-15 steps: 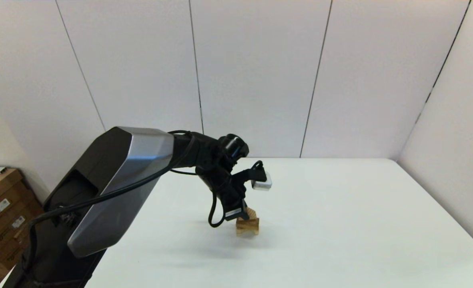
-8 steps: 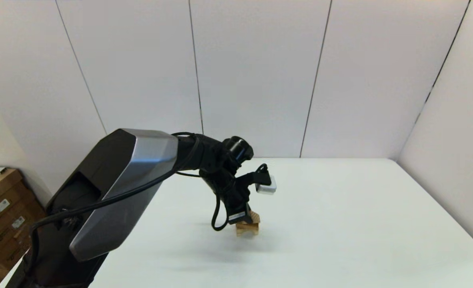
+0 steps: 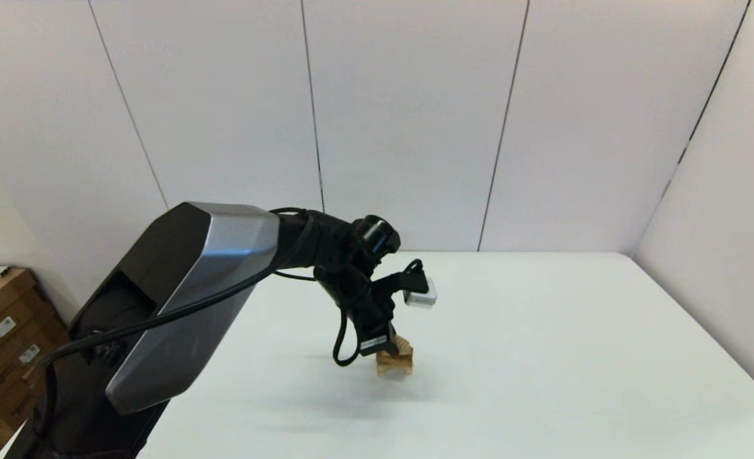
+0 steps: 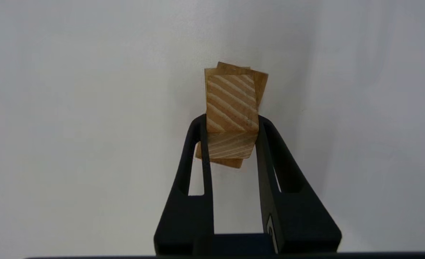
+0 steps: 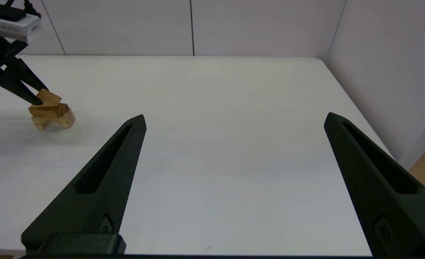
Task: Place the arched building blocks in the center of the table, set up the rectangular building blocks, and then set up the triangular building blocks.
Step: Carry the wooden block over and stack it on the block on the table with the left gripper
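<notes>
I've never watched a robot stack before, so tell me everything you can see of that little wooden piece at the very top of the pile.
The triangular building blocks is one small wedge of pale wood with bold diagonal grain stripes. It sits on top of the stack, above the rectangular building blocks and the arched building blocks. The left tool is shut on it, one black finger pressed against each side. It looks slightly skewed relative to the bar beneath.

Bare wood on a smooth white table

The triangular building blocks (image 4: pixel 232 104) show unpainted light wood with bold striped grain — as do the rectangular building blocks (image 5: pixel 47 110) and arched building blocks (image 5: pixel 56 120) beneath. The table (image 3: pixel 543 357) is smooth, faintly sheened; the left pincer (image 4: pixel 232 126) matt black plastic, the arm shell (image 3: pixel 185 306) brushed grey metal.
</notes>
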### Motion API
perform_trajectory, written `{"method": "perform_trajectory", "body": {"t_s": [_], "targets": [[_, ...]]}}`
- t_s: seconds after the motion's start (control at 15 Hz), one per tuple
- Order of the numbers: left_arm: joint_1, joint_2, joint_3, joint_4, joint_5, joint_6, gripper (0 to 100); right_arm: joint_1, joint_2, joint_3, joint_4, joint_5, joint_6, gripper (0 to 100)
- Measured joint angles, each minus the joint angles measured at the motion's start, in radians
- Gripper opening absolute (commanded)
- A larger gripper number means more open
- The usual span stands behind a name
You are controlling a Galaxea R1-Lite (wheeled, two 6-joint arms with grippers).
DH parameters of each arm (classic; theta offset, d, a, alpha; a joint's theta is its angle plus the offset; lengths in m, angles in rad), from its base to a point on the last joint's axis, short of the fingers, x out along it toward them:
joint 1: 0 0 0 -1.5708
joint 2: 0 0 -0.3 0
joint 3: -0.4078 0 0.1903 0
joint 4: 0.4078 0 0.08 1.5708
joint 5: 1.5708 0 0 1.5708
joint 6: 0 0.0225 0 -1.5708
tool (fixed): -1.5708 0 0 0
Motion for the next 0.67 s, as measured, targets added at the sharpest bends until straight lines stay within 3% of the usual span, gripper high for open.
{"method": "perform_trajectory", "body": {"t_s": [0.67], "targets": [[-0.001, 0.000, 0.004, 0.000, 0.001, 0.000, 0, 0.000, 0.000, 0.000, 0.000, 0.000, 0.000, 100]]}}
